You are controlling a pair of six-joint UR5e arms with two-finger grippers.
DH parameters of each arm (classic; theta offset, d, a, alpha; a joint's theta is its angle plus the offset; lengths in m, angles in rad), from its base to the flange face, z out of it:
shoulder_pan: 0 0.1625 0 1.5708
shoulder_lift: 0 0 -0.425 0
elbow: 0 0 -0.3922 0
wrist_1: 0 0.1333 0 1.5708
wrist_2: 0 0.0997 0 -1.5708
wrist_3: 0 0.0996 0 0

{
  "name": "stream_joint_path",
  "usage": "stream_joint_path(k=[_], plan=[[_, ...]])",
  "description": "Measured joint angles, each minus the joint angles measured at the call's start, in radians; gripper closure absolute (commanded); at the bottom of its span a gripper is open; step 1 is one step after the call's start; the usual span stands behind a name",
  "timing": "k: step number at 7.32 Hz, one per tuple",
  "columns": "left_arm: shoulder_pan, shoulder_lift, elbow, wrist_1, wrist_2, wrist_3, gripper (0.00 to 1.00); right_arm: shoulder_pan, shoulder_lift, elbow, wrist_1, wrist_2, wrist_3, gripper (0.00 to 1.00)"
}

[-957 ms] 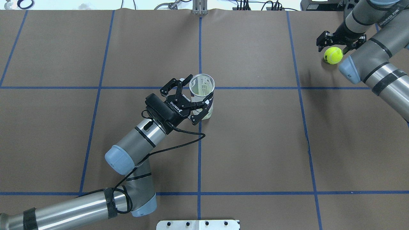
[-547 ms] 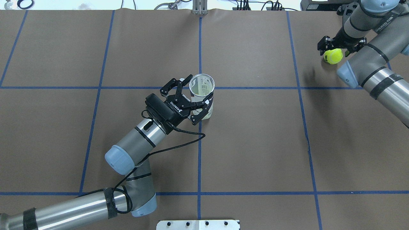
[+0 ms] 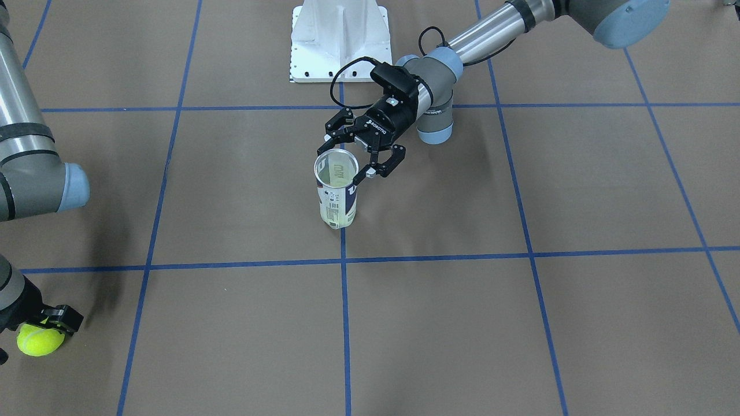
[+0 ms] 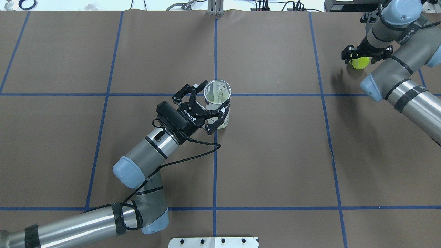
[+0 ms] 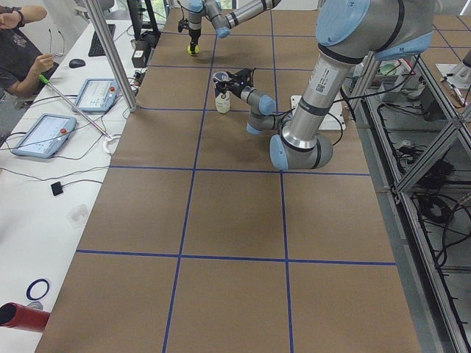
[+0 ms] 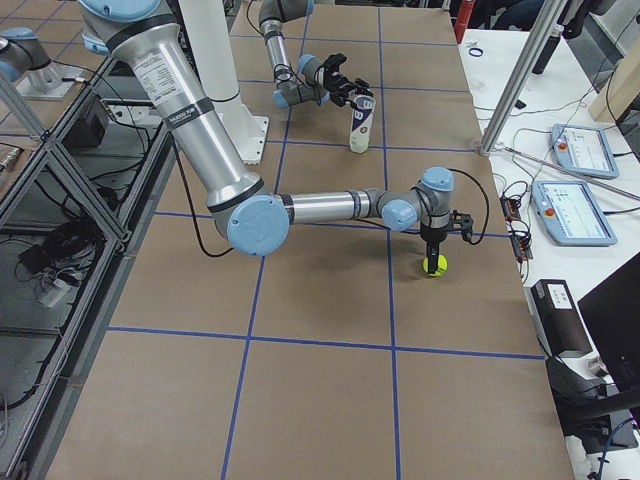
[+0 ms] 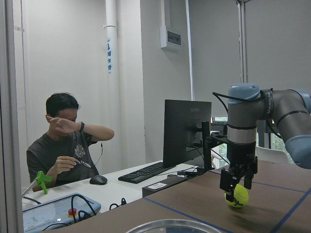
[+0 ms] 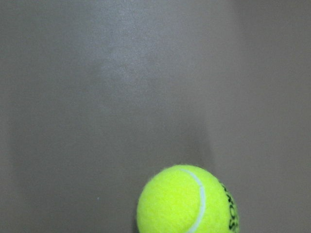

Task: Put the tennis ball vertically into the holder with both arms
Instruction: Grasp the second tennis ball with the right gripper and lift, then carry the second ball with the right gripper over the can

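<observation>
The holder [image 4: 217, 92], a clear tennis-ball can with a silver rim, is standing upright near the middle of the brown bench [image 4: 275, 155]. It is sitting on a blue tape line, just off where two lines [image 4: 215, 51] are crossing, and its open mouth is facing up. The left pincer [image 4: 214, 103] is reaching in from the side and clamping the can near its top, with one finger on each side. The tennis ball [image 4: 360, 63] is sitting on the bench in the far right corner, well apart from the can. The right pincer [image 4: 365, 57] is pointing straight down over the ball. Its fingers are standing apart, one on each side of the ball, and are not squeezing it. A person [image 7: 63, 145] is sitting at a white desk [image 7: 136, 187] beyond the bench.
</observation>
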Motion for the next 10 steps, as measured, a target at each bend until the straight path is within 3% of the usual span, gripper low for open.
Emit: stream_joint_path(k=[1,3,4,5,7,10], plan=[[0.0,0.0,0.0,0.0,0.0,0.0,0.14,-0.002,0.002,-0.01,0.009,-0.009,0.001,0.35],[0.0,0.0,0.0,0.0,0.0,0.0,0.14,-0.005,0.007,-0.019,0.012,-0.027,0.003,0.56],[0.0,0.0,0.0,0.0,0.0,0.0,0.14,-0.006,0.009,-0.022,0.013,-0.035,0.003,0.87],[0.0,0.0,0.0,0.0,0.0,0.001,0.14,-0.006,0.01,-0.023,0.013,-0.039,0.004,1.0],[0.0,0.0,0.0,0.0,0.0,0.0,0.14,-0.005,0.03,0.001,0.004,-0.036,0.013,1.0],[0.001,0.0,0.001,0.0,0.0,0.001,0.14,-0.047,0.046,0.234,-0.139,0.044,0.2,1.0]])
